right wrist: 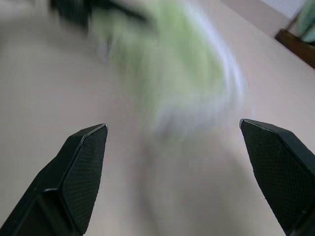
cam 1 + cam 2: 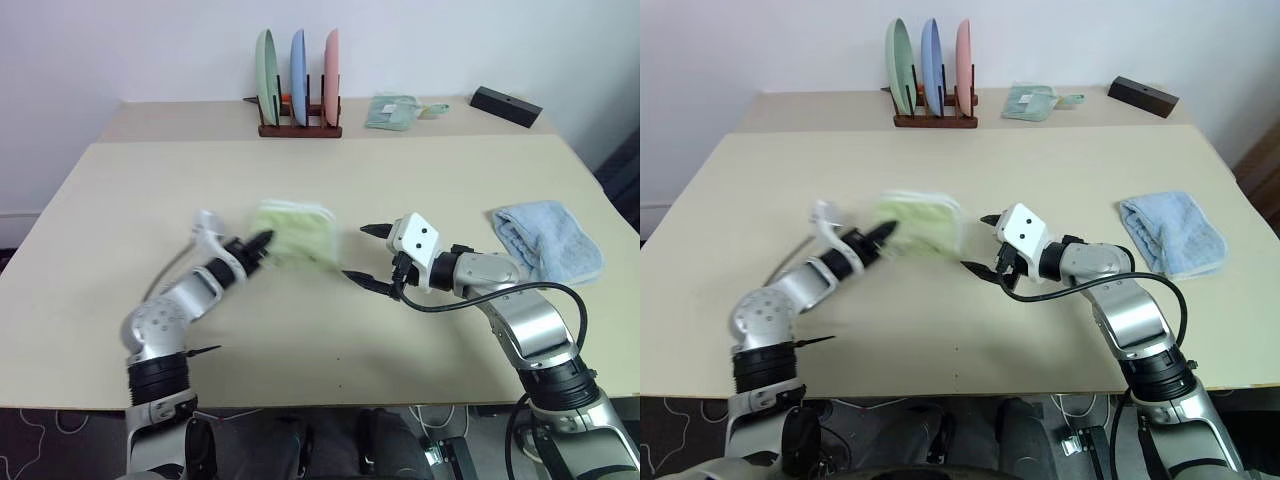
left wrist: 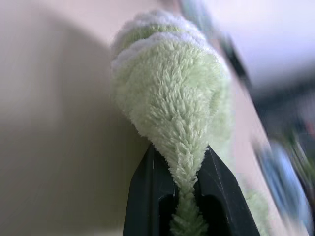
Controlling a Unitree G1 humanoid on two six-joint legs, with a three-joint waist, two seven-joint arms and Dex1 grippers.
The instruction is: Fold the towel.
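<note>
Left wrist view is showing my left gripper (image 3: pixel 186 189) pinching a fold of the towel (image 3: pixel 172 93): the two black fingers (image 3: pixel 147 196) are clamping the green terry between them, and the rest of the bundle is bulging out past the tips, its white edging curving over the far side. In the left eye view the towel (image 2: pixel 292 233) is sitting bunched near the middle of the table (image 2: pixel 120 200), with my left gripper (image 2: pixel 258 245) gripping its near-left edge. The cloth is looking blurred there, and I cannot tell whether it is lifting clear of the table or resting on it.

My right gripper (image 2: pixel 364 256) is hanging just beside the towel on its right, fingers spread wide and gripping nothing; one tip is pointing toward the towel's edge, the other is lower in the picture, also well above the table.

A blue towel (image 2: pixel 548 238) is lying well apart on the right. At the back, a rack (image 2: pixel 299 128) is holding three plates upright, with a small teal cloth (image 2: pixel 391 111) and a black box (image 2: pixel 505 104) beside it.
</note>
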